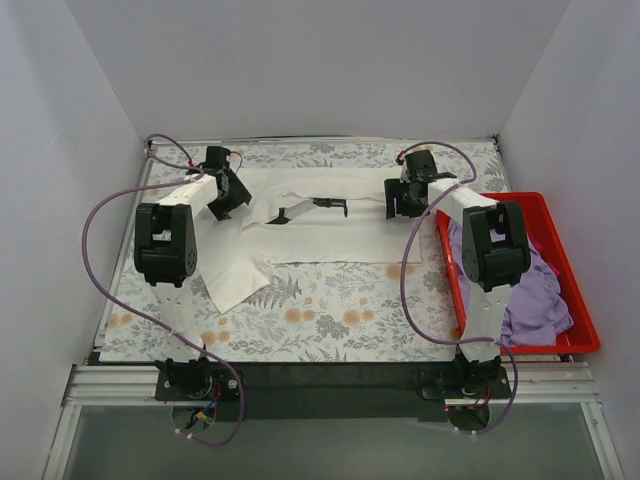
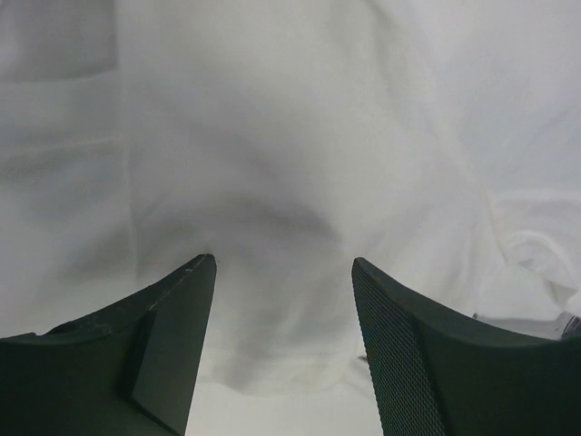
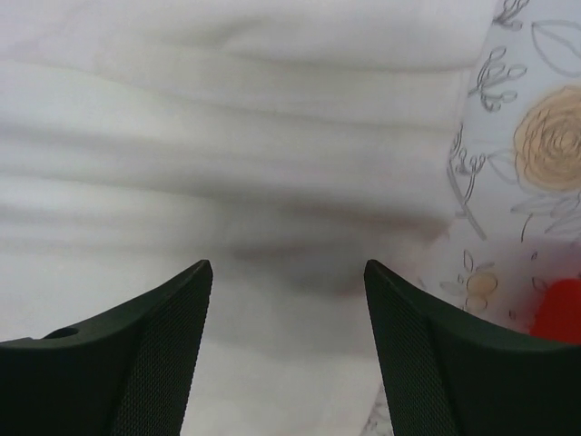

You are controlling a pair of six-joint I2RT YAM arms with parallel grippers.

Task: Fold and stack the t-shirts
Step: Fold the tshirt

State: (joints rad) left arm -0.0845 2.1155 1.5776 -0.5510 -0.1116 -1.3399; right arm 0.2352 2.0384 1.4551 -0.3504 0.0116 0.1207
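Observation:
The white t-shirt (image 1: 320,235) lies partly folded across the far middle of the table, part of its black graphic (image 1: 322,206) showing, with one flap hanging toward the front left. My left gripper (image 1: 228,196) is open low over its left end; white cloth (image 2: 281,182) fills the left wrist view between the fingers. My right gripper (image 1: 405,197) is open over its right end, and the right wrist view shows folded white layers (image 3: 254,136) near the shirt's right edge. The lavender t-shirt (image 1: 535,295) lies crumpled in the red bin (image 1: 560,215) at the right.
The floral tablecloth (image 1: 330,315) covers the table and shows beside the shirt in the right wrist view (image 3: 545,136). White walls close in the far side and both flanks. Purple cables loop from both arms. The red bin's corner shows in the right wrist view (image 3: 558,313).

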